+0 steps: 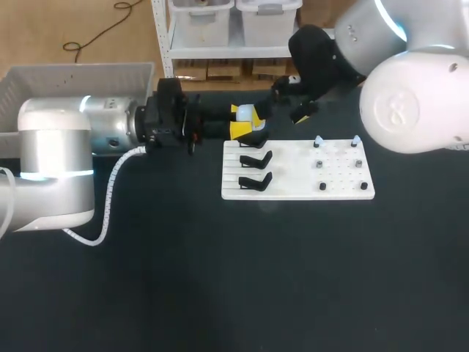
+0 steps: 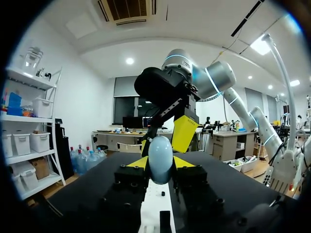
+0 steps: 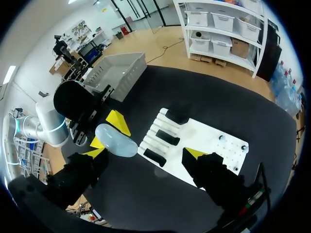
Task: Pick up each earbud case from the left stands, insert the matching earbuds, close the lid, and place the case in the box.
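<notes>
3 stands [image 1: 256, 159] beside case [image 1: 250, 115] in left fingers [image 1: 239, 130]

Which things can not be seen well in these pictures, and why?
Lid of the case: the left claw covers it in the head view; both wrist views show only smooth shell. Open or closed, unclear.
What sits on the pegs: too small in the head view; the right claw covers part of the board in the right wrist view.
Inside of the box: head view, cut by the edge, hidden by the left arm.
</notes>
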Controlling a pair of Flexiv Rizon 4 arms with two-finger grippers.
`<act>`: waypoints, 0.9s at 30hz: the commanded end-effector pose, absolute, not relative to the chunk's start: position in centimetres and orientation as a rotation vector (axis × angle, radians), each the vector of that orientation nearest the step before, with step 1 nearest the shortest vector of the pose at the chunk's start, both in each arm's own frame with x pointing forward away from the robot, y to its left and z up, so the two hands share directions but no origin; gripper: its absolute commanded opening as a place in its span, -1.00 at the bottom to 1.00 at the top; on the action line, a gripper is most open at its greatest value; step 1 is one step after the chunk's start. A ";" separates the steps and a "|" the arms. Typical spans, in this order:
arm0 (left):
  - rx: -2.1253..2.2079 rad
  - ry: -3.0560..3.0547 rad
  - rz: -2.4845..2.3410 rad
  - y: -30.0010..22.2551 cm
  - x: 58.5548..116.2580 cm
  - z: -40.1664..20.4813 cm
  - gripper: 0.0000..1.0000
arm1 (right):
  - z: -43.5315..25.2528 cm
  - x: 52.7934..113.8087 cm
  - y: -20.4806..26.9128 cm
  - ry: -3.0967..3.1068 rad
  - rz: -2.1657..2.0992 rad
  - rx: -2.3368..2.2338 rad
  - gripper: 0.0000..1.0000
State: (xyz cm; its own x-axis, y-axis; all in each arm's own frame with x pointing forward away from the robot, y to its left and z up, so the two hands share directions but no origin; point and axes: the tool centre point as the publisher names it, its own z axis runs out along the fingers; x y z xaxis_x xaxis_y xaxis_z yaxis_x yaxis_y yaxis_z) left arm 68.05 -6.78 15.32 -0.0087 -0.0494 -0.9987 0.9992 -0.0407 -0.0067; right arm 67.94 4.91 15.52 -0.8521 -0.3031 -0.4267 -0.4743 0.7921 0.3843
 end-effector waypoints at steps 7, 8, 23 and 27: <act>1.198 1.155 -1.269 -6.8 68.0 15.2 -1.00 | 16.8 68.5 5.1 2.608 0.682 -0.579 1.00; 1.198 1.155 -1.269 -6.8 68.0 15.2 -1.00 | 17.0 68.6 5.0 2.599 0.682 -0.577 1.00; 1.225 1.121 -1.249 -6.8 67.6 15.5 -1.00 | 21.2 70.5 -0.3 2.495 0.440 -0.765 1.00; 1.226 1.106 -1.245 -6.6 67.4 15.6 -1.00 | 20.7 71.5 -2.8 2.566 0.333 -0.755 1.00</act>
State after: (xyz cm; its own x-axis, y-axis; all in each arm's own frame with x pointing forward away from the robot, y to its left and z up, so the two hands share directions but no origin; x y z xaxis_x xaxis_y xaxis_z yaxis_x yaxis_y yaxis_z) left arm 67.56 -6.86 15.64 0.0398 -0.0580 -0.9975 0.9974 -0.0570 0.0431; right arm 71.01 -2.22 20.08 -0.7371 -0.4505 -0.5038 -0.5808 0.8034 0.1313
